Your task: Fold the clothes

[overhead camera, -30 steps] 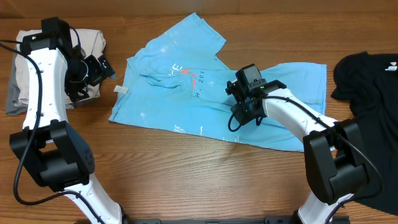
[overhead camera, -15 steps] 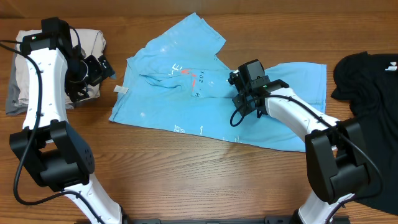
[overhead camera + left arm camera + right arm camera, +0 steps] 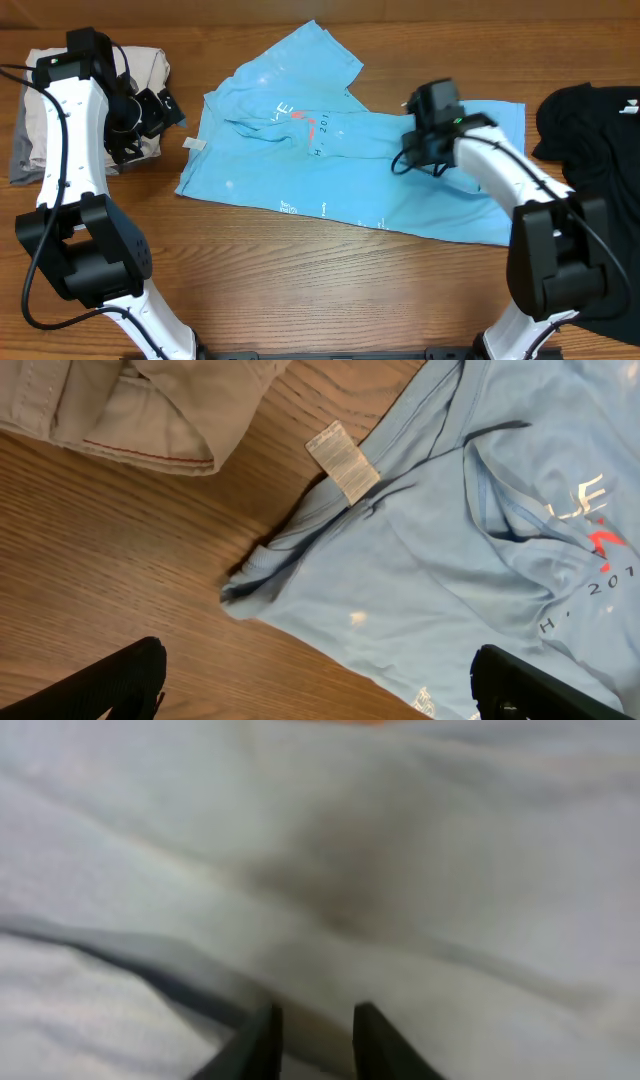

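The clothes, a light blue T-shirt (image 3: 330,170) with red and dark lettering, lie spread and wrinkled across the middle of the table. My right gripper (image 3: 420,115) sits low over the shirt's right part. In the right wrist view its fingers (image 3: 312,1020) stand a little apart over blurred pale cloth (image 3: 400,840), with no fold clearly pinched between them. My left gripper (image 3: 158,108) hovers beyond the shirt's left edge. Its jaws (image 3: 320,680) are wide open over bare wood, beside the shirt's hem (image 3: 430,560).
A beige and grey pile of clothes (image 3: 40,110) lies at the far left, seen also in the left wrist view (image 3: 150,410). A black garment (image 3: 590,120) covers the right edge. A white label (image 3: 343,460) sticks out at the shirt's collar.
My right gripper has moved right and up across the shirt, drawing the cloth flatter behind it, and its jaws have parted. The left arm has not moved.
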